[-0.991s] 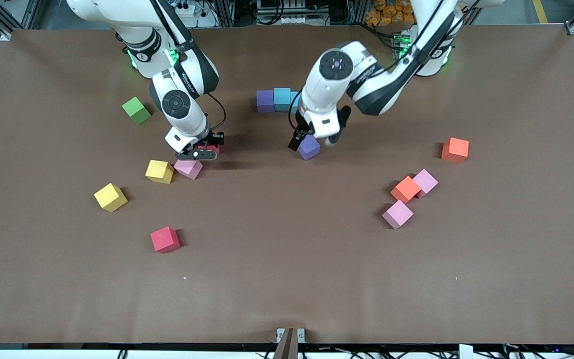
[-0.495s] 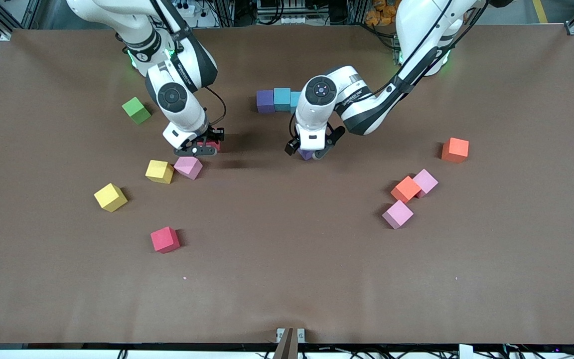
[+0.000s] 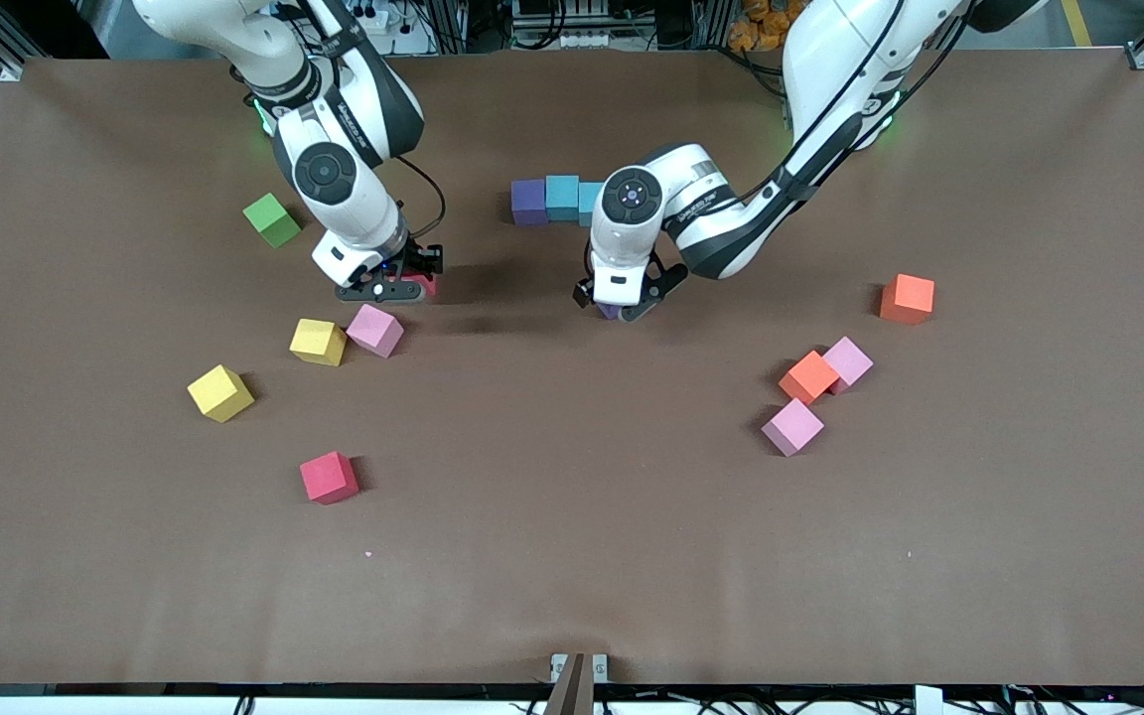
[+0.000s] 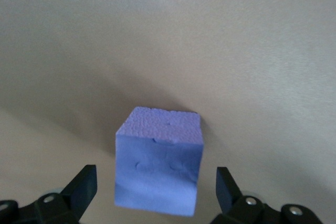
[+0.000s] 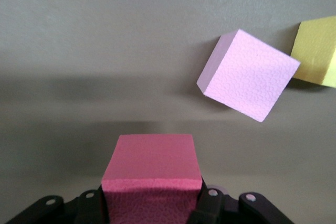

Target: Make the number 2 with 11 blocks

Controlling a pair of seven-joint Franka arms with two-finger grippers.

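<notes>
On my front view, left of centre, I see the right gripper (image 3: 395,289) clenched on a red block (image 5: 152,174), lifted over the table just above a pink block (image 3: 375,330) and a yellow block (image 3: 318,342). At centre, the left gripper (image 3: 622,303) hangs spread wide around a purple block (image 4: 158,160) resting on the table, fingers (image 4: 81,188) not touching it. Just above, a purple-and-blue row (image 3: 554,199) lies

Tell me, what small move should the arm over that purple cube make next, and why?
Probably shut its fingers. The left gripper is down over the small matte purple cube, its fingers open on either side with gaps, so nothing is gripped yet. The right gripper is shut on a red cube.
</notes>
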